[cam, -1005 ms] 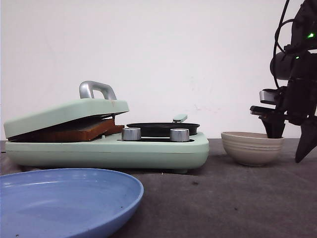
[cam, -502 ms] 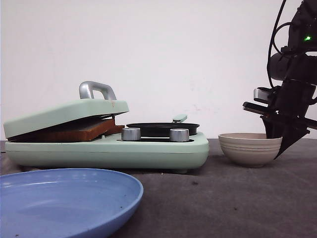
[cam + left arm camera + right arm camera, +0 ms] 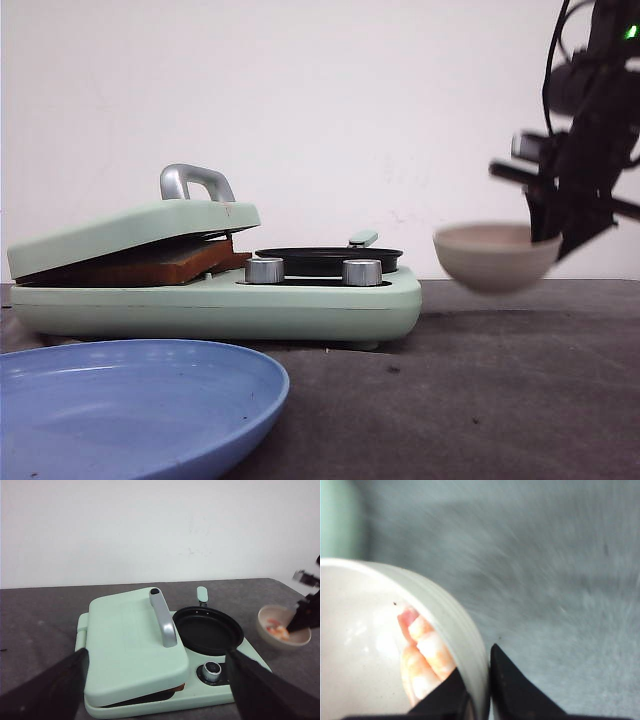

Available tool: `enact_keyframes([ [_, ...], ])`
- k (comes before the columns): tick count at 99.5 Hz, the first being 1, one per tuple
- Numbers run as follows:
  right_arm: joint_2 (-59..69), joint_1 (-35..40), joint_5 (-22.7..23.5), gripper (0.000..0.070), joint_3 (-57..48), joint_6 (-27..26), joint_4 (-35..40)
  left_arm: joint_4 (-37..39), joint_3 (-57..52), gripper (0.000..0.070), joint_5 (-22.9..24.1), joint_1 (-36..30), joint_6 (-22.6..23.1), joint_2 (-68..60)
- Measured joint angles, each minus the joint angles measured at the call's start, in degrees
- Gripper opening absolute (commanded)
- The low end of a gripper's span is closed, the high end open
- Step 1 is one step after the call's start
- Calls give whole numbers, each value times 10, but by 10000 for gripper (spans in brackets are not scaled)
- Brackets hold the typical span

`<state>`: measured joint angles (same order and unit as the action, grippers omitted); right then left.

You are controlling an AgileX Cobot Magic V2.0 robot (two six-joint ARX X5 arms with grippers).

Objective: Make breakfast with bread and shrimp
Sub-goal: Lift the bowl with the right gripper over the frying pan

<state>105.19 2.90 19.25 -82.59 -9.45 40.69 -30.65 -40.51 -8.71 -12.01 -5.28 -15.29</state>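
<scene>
The bread (image 3: pixel 165 265) lies clamped under the tilted lid (image 3: pixel 130 228) of the mint-green breakfast maker (image 3: pixel 215 305); only its brown edge (image 3: pixel 179 687) shows. Pinkish-orange shrimp (image 3: pixel 425 655) lie in the beige ribbed bowl (image 3: pixel 495 258). My right gripper (image 3: pixel 480 690) is shut on the bowl's rim, one finger inside and one outside, and holds the bowl in the air, right of the maker. In the left wrist view the bowl (image 3: pixel 274 639) with its shrimp (image 3: pixel 277 629) is beside the black pan (image 3: pixel 207 630). My left gripper (image 3: pixel 155 690) hangs open in front of the maker, holding nothing.
A blue plate (image 3: pixel 130 400) sits at the front left of the dark table (image 3: pixel 450 400). The maker has a silver lid handle (image 3: pixel 195 180) and two silver knobs (image 3: pixel 265 270). A white wall stands behind.
My right gripper has raised the bowl off the table and carried it slightly to the left, toward the maker. The left gripper and the maker have not moved.
</scene>
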Motion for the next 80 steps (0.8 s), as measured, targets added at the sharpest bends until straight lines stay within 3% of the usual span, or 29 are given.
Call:
enact_keyframes([
  [26,-70,15,43,0,0,-15,-54,-2,0,463,0,0,0,0],
  [60,-109,85,50,0,0,-39,-222,-4,0,463,0,0,0,0],
  [70,-109,114,33,0,0,-38,-277,-4,0,463,0,0,0,0],
  [80,-109,144,-13,0,0,-16,-335,-5,0,463,0,0,0,0],
])
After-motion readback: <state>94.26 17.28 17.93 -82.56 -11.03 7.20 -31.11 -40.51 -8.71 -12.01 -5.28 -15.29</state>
